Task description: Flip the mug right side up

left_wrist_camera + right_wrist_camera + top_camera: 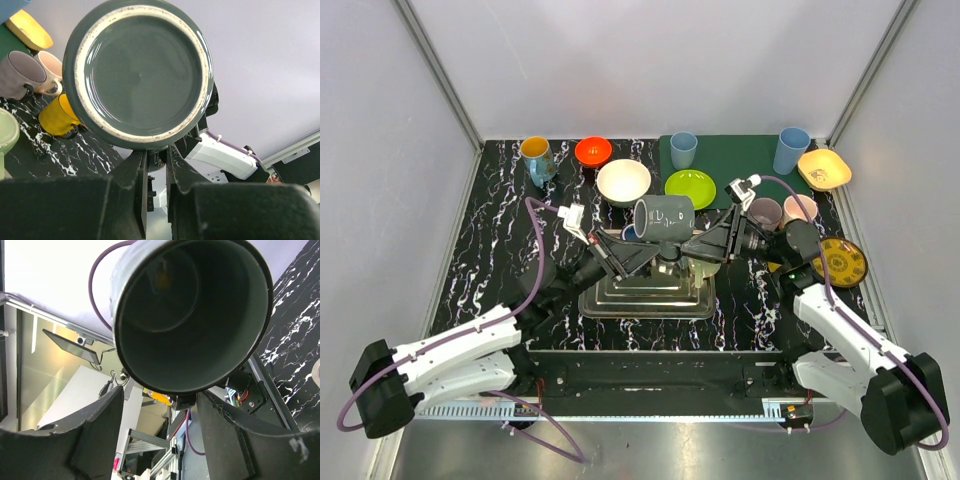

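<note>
Mug (663,217), sideways mid-frame in the clenched left tool (156,156), should be taken squarely by the released right tool (161,393).

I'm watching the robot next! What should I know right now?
Left end effector: shut on the dark grey mug, gripping from underneath.
Right end effector: open, fingers spread below the mug's mouth, not holding.
Mug: in the air by the silver tray, lying sideways, base toward the left arm, mouth toward the right.
Done: mug lifted, tipped halfway.
Left: turn it mouth up, set it down.
</note>
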Tool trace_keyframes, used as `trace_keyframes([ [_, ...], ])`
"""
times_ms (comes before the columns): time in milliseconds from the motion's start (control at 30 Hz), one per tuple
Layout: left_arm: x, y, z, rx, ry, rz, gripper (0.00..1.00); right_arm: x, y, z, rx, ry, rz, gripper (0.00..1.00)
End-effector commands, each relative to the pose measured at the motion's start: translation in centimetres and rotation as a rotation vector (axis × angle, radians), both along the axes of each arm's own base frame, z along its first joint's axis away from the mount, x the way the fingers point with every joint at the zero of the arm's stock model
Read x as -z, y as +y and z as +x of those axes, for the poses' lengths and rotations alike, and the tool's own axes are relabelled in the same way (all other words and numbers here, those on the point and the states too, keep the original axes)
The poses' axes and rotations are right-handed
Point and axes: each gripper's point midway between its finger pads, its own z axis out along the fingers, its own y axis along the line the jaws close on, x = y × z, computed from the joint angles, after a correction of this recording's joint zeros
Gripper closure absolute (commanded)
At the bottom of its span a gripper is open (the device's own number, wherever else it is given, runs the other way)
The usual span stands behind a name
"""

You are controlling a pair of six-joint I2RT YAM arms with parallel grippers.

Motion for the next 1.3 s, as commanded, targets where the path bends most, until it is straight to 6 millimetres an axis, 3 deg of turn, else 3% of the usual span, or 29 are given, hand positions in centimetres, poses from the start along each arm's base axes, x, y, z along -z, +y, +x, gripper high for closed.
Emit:
trace_keyframes([
  [0,-6.6,0.9,-1.8,0.05,-0.141,-0.175,1.0,-2.5,1.4,-0.6,-0.045,-0.111,0.029,0.35],
  [267,-6.2,0.2,-1.8,0.077,-0.129,-0.172,1.0,-2.4,2.8,0.5,-0.029,-0.105,0.026,0.4],
  [400,-5.6,-0.2,-2.2,0.104,-0.118,-0.172,1.0,-3.1,3.0,1.3,0.007,-0.117,0.044,0.58],
  [600,-4.4,-0.5,-2.8,0.131,-0.097,-0.168,1.0,-4.2,3.4,1.4,-0.019,-0.142,0.088,0.67],
  [867,-3.4,-0.7,-3.8,0.189,-0.086,-0.172,1.0,-4.8,3.3,1.2,-0.04,-0.147,0.149,1.0],
  [967,-2.9,-0.6,-4.0,0.194,-0.093,-0.159,0.98,-4.6,3.3,1.7,0.012,-0.14,0.096,1.0],
  [1000,-2.8,-0.4,-3.9,0.184,-0.088,-0.15,0.69,-4.1,3.3,2.3,0.06,-0.202,0.047,1.0],
  [1033,-2.6,-0.3,-3.8,0.172,-0.084,-0.143,0.51,-3.0,3.4,2.9,0.09,-0.141,-0.034,1.0],
  [1100,-1.9,0.3,-3.1,0.124,-0.068,-0.115,0.19,-3.6,2.5,3.2,0.186,-0.237,-0.101,1.0],
  [1200,-1.2,1.3,-2.1,0.045,-0.05,-0.076,0.04,-3.7,1.5,3.5,0.258,-0.253,-0.194,1.0],
  [1267,-1.0,1.9,-1.6,0.002,-0.048,-0.057,0.01,-3.1,0.5,4.2,0.336,-0.21,-0.285,1.0],
])
